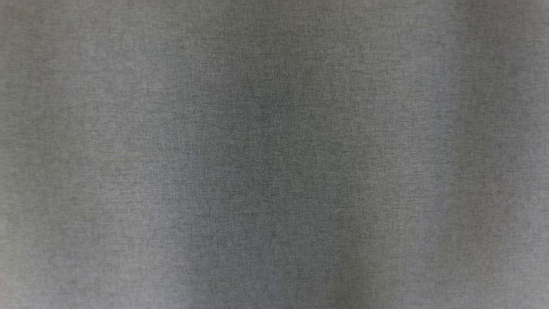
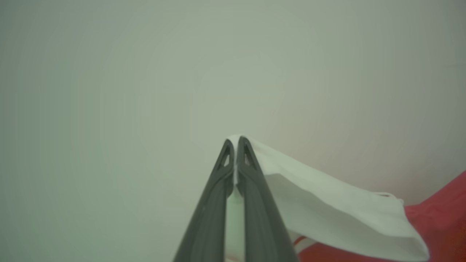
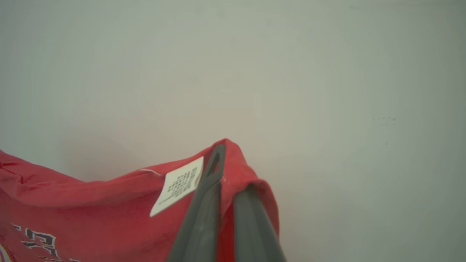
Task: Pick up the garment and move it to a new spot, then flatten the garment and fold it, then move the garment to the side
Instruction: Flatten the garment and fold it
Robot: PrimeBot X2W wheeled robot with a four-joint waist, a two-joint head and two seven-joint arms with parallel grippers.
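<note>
Left wrist: left gripper [image 2: 235,143] pinched tight on garment's [image 2: 327,203] smooth white hem, cloth trailing toward 4 o'clock. Right wrist: right gripper [image 3: 233,167] clamped on its red fold; printed label [image 3: 178,185] at 9 o'clock. Head: grey woven surface [image 1: 274,154].

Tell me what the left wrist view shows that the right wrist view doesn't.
Left wrist, not right: the left fingers pinched shut on a white panel of the garment. Right wrist, not left: the right fingers shut on a red edge, beside a white printed label, with lettering at lower left. Both: red cloth of the same garment and a plain pale surface behind.
</note>
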